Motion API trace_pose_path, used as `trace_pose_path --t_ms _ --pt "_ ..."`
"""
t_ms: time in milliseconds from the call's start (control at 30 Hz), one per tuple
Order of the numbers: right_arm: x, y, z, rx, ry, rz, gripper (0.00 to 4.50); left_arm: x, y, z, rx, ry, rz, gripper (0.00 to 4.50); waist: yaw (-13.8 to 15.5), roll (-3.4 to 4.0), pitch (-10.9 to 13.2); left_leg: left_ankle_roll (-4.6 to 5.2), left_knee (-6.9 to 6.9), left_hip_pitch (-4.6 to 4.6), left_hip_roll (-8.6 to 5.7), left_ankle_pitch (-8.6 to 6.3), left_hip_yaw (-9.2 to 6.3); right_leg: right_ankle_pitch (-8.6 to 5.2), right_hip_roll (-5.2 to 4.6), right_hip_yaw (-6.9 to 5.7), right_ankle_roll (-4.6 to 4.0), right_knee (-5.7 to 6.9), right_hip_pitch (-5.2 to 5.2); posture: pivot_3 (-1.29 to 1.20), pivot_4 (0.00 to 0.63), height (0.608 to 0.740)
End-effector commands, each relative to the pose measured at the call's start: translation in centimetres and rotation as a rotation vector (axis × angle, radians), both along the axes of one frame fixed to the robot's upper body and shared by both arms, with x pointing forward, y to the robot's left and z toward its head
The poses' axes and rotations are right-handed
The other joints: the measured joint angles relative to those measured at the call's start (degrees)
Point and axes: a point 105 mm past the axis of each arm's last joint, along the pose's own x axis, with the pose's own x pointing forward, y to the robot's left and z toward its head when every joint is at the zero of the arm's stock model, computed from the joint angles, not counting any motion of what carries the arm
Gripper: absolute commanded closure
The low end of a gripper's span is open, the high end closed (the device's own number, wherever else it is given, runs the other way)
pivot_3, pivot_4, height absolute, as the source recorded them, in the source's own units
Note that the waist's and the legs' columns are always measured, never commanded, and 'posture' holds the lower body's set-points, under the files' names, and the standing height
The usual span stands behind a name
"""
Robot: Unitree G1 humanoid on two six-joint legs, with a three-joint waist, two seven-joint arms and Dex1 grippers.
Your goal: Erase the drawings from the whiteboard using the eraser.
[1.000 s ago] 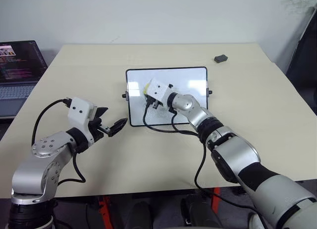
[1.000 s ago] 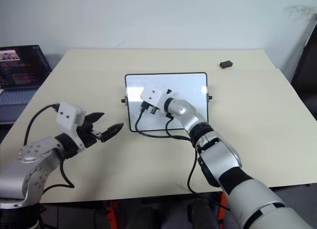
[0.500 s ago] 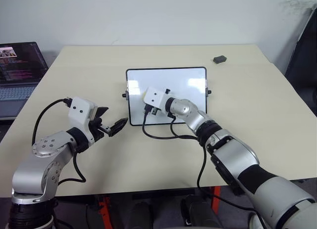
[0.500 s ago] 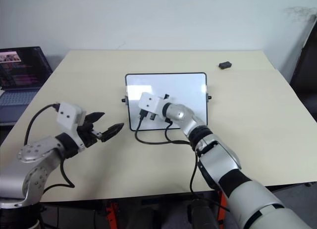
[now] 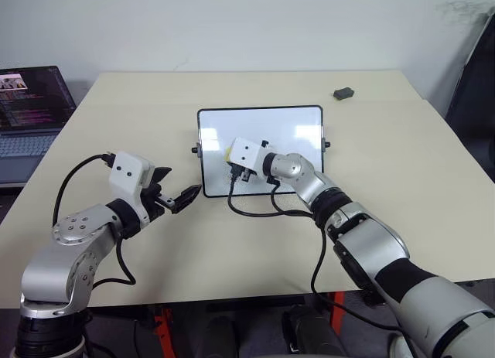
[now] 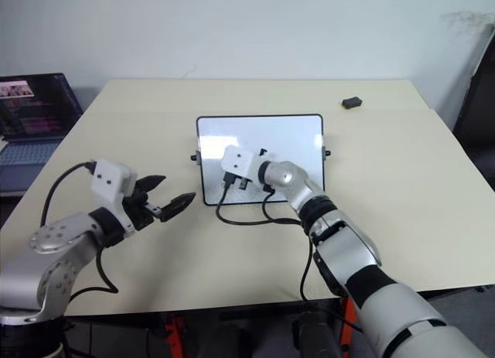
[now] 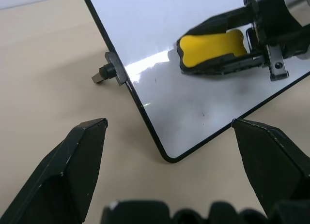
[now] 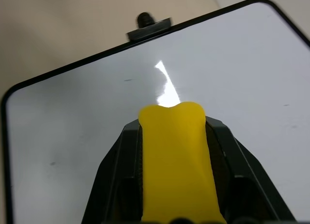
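Observation:
The whiteboard [image 5: 290,130] lies flat mid-table, with a black knob [image 7: 100,74] on its short side. My right gripper [image 5: 232,158] is shut on the yellow eraser [image 8: 177,151] and presses it onto the board's near-left part. The eraser [image 7: 213,44] also shows between two black fingers [image 8: 118,161] in the left wrist view. The drawings are hidden or out of view: the bare board carries just faint dark specks [image 7: 203,112]. My left gripper [image 5: 175,188] hovers open over the table just left of the board's near-left corner, holding nothing.
A laptop [image 5: 31,103] stands open beyond the table's left edge. A small dark grey flat object [image 5: 343,91] lies at the far right. The right arm's black cable [image 5: 255,213] loops over the table below the board's near edge.
My right gripper slid the eraser toward the board's near edge and to the left, then back a little to the right. The left arm has stayed in place.

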Motion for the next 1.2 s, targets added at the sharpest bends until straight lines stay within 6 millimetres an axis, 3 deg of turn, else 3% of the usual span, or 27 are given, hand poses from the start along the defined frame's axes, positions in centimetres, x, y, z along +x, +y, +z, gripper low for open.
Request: trace_pose_path --t_ms 33,233,433,533,667,767,900,1000,1067,1200 --pt "0.2 -2.3 -3.5 -0.086 0.12 -0.067 3.2 -0.1 -0.7 1.1 0.003 -0.044 -0.028 0.0 0.0 0.0 0.0 0.0 0.0 0.02 0.0 0.0 -0.02 -0.1 0.0 -0.01 0.15 -0.01 0.05 0.0 0.15 0.74" --pt "0.8 -1.4 1.0 0.118 0.073 -0.058 3.2 -0.1 -0.8 1.0 -0.007 -0.045 -0.031 0.0 -0.03 0.04 0.04 0.0 -0.01 -0.01 0.01 0.0 -0.04 -0.14 0.0 -0.05 0.14 -0.04 0.04 0.0 0.15 0.74" --pt "1.3 -2.8 4.1 0.238 0.012 -0.08 3.2 0.3 -1.2 1.1 -0.027 -0.05 -0.047 0.0 0.39 0.06 0.09 -0.01 -0.02 -0.5 -0.01 0.0 -0.06 0.03 -0.02 -0.07 -0.12 -0.05 -0.44 0.0 0.15 0.74" --pt "0.4 -3.8 4.6 0.327 0.066 -0.054 3.2 0.5 -1.7 1.2 -0.033 -0.056 -0.071 0.0 0.49 0.04 0.07 -0.02 -0.02 -0.91 -0.01 -0.02 -0.2 0.05 -0.04 -0.2 -0.12 -0.13 -0.7 0.0 0.15 0.74" --pt "-2.5 -5.6 4.7 0.419 0.129 -0.016 3.2 0.5 -2.8 1.6 -0.045 -0.069 -0.13 0.0 0.62 0.07 0.09 -0.16 -0.05 -1.39 0.01 -0.12 -0.36 0.01 -0.06 -0.33 -0.06 -0.22 -1.08 0.0 0.15 0.74" --pt "-5.0 -8.3 5.7 0.534 0.146 -0.05 3.2 0.0 -4.4 2.6 -0.082 -0.097 -0.231 0.0 1.01 0.1 0.11 -0.2 0.03 -2.11 0.0 -0.13 -0.48 0.01 -0.11 -0.46 -0.06 -0.21 -1.65 0.0 0.15 0.74" --pt "-7.4 -11.7 5.9 0.636 0.172 -0.118 3.2 -0.3 -6.1 3.2 -0.088 -0.107 -0.324 0.0 1.19 0.13 0.13 -0.22 0.03 -2.18 -0.03 -0.15 -0.63 0.01 -0.2 -0.68 -0.06 -0.32 -1.63 0.0 0.15 0.74" --pt "-8.9 -16.0 4.6 0.667 0.177 -0.291 3.2 -0.7 -8.3 3.6 -0.082 -0.104 -0.443 0.0 1.87 0.13 0.13 -0.22 0.03 -2.14 -0.05 -0.15 -0.96 0.0 -0.21 -1.07 -0.07 -0.37 -1.43 0.0 0.15 0.74" --pt "-9.2 -20.0 3.0 0.649 0.143 -0.492 3.2 -0.9 -10.0 3.4 -0.028 -0.098 -0.545 0.0 2.28 0.18 0.16 -0.23 0.06 -2.1 -0.1 -0.14 -1.11 -0.04 -0.2 -1.21 -0.09 -0.38 -1.31 0.0 0.15 0.74" --pt "-9.8 -24.1 0.8 0.599 0.114 -0.706 3.2 -1.4 -11.9 2.9 0.08 -0.108 -0.703 0.0 2.04 0.25 0.2 -0.26 0.1 -2.05 -0.21 -0.06 -0.93 -0.04 -0.19 -1.2 -0.08 -0.33 -1.28 0.0 0.15 0.74"
